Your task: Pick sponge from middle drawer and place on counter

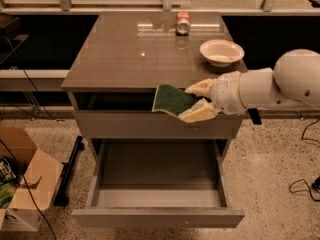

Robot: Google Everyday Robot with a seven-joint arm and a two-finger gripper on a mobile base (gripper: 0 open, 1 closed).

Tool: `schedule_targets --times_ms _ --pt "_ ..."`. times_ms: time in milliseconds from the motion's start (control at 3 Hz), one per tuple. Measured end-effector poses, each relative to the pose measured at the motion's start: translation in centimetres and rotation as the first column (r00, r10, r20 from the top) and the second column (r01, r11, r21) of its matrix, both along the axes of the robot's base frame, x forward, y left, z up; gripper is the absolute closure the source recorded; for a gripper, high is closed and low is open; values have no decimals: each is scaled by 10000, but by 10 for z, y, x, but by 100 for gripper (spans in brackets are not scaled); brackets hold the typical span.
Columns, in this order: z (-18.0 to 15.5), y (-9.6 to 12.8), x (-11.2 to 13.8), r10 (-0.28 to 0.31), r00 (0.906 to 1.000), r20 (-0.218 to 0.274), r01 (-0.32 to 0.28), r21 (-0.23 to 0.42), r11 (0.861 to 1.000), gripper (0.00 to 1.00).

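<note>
My gripper (pixel 196 101) comes in from the right on a white arm and is shut on the sponge (pixel 172 100). The sponge shows its dark green face with a yellow edge and is held in the air at the counter's front edge, in front of the gap above the upper drawer front. The middle drawer (pixel 157 204) is pulled wide open below, its flat grey floor bare. The counter (pixel 125 54) is the glossy grey-brown top just behind the sponge.
A white bowl (pixel 221 52) sits on the counter at the right, close behind my gripper. A red can (pixel 183 23) lies at the counter's back. A cardboard box (pixel 22 186) stands on the floor at the left. Cables trail on the floor at the right.
</note>
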State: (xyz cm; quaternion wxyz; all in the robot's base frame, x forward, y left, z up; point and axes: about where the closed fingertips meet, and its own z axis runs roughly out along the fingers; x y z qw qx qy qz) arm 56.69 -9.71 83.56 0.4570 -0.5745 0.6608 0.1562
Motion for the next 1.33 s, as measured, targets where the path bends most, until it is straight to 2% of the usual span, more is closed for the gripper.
schedule_targets --times_ms 333,667,1000,1333 --pt "21 22 34 597 9966 574 -549 -822 9951 100" --pt "39 53 77 1277 9878 892 -1199 -870 9890 100" --pt "49 75 121 1564 9823 1032 -1509 -597 9868 85" --pt "55 90 160 1638 9809 1048 -1615 -305 9864 62"
